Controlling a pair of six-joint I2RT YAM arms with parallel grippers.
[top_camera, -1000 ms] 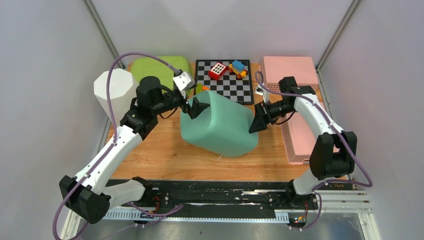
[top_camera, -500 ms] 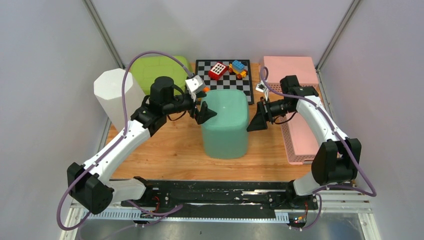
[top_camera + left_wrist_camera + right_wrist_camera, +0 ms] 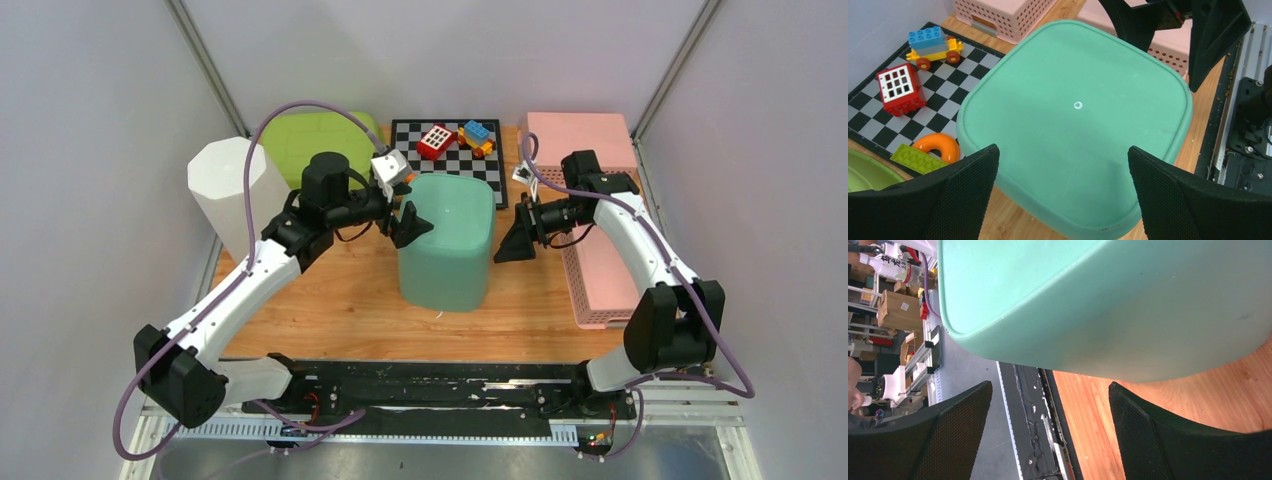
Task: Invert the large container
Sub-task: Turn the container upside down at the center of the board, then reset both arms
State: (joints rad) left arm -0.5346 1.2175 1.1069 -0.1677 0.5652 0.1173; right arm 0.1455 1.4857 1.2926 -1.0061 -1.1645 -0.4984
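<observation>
Large mint-green rounded plastic container (image 3: 447,240), flat base uppermost, standing between both claws: just right of the left gripper (image 3: 413,224), just left of the right gripper (image 3: 508,243). Both pairs of fingers spread, gripping nothing.

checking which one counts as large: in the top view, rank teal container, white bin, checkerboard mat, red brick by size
1. teal container, largest
2. white bin and checkerboard mat look alike, the mat partly covered: no ranking between them
3. red brick, smallest
</observation>
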